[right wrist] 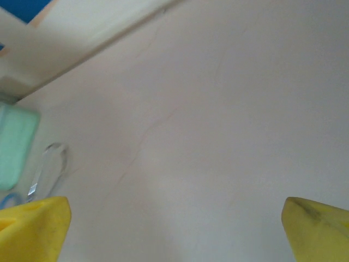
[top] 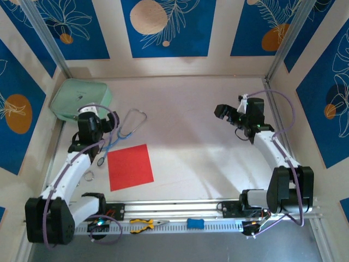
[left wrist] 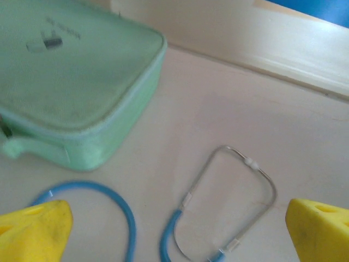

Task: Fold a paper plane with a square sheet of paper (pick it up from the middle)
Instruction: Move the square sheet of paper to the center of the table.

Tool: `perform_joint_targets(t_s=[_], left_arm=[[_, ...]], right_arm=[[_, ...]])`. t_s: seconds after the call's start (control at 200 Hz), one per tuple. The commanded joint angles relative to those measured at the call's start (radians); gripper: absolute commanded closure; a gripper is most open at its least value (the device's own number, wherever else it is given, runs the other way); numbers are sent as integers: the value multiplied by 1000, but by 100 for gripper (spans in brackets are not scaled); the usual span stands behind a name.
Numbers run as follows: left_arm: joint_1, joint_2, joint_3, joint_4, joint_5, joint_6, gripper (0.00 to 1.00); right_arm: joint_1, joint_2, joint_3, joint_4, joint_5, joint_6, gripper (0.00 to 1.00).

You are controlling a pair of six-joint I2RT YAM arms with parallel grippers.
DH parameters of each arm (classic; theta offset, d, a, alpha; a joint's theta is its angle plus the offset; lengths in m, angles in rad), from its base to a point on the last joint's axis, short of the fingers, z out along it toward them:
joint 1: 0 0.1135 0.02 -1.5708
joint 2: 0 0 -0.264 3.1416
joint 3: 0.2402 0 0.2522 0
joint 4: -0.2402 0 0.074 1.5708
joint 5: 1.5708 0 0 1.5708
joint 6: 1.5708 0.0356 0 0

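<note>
— Right, where's the red sheet of paper?
— Lying flat on the table, left of centre, nobody touching it.
— And the claws?
— Well, the left gripper hangs spread wide over the stethoscope, near the mint pouch. Across the table the right gripper gapes too, holding nothing, well apart from the paper.

- Pale cream bench, soft shadows.
- Blue wall panels with white leaves and orange discs.
- Metal posts in back corners.
- Aluminium rail along near edge.
</note>
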Motion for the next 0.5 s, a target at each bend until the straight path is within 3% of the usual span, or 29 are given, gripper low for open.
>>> perform_joint_targets(t_s=[0.0,0.115,0.32,0.495], left_arm=[[9,-53,-37,-218,205,-178,0],[6,-66,-82,-225,392,-254,0],[-49,-106,-101,-412,364,-236,1],[-149,-108,-117,-404,337,-276,1]], right_arm=[[17,-46,-100,-48,-241,210,1],[114,-85,-133,-78,-203,252,1],[347,-120,-181,-96,-8,273,1],[464,-120,-202,-64,62,323,1]])
